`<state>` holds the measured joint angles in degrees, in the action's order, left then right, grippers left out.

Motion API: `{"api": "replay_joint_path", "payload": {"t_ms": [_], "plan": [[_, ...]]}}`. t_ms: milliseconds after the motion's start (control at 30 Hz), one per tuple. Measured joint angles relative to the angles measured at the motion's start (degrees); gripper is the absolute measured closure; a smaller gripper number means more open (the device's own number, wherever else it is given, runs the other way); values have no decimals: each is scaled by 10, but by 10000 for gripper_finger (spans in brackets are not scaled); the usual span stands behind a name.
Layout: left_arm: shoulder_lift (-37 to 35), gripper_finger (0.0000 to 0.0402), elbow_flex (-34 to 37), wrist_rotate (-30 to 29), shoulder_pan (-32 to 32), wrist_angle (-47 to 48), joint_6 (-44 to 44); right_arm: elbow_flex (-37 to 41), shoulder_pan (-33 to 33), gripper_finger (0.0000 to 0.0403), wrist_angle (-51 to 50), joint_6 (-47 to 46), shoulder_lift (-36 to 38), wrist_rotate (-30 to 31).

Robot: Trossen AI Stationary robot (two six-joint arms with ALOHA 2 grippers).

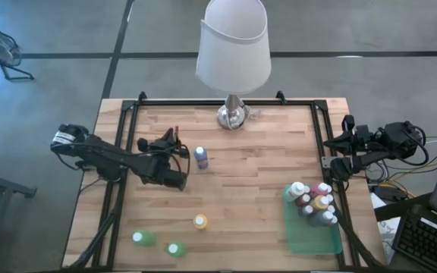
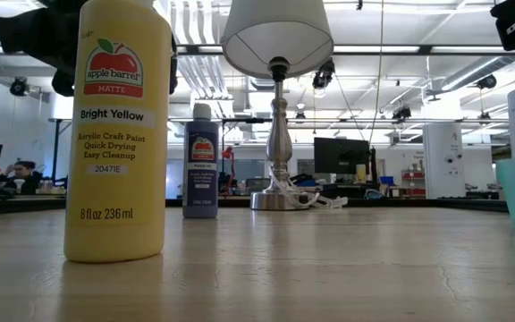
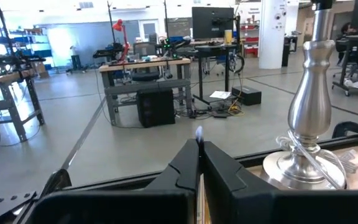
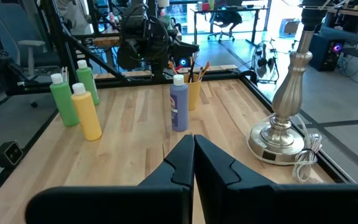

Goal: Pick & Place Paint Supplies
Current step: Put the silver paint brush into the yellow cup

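My left gripper hovers at the table's left middle, pointing level toward the far edge, shut on a thin upright stick, seemingly a paintbrush. A yellow cup with brushes stands right under it, next to a purple bottle. A yellow bottle and two green ones stand upright near the front. Several bottles stand in the green tray. My right gripper waits shut at the right edge. My left gripper pinches the thin stick between its two fingers, which come in level and lie across it. A pale strip shows in the seam and the tip pokes up above the fingertips. The fingers hide the stick's lower end.
The lamp's silver base stands at the far middle with its white shade overhanging the table. Black rails run along the table's left and right sides. Bare wood lies in the middle.
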<state>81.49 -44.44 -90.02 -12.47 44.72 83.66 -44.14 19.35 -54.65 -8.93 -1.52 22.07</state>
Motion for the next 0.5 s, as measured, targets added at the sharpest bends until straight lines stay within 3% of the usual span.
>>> {"api": "replay_joint_path", "payload": {"t_ms": [200, 500], "plan": [[0, 390, 8, 1, 0, -21, -5, 0, 0, 394, 0, 0, 0, 0], [0, 390, 33, -1, 0, -105, -80, 0, 0, 394, 0, 0, 0, 0]]}}
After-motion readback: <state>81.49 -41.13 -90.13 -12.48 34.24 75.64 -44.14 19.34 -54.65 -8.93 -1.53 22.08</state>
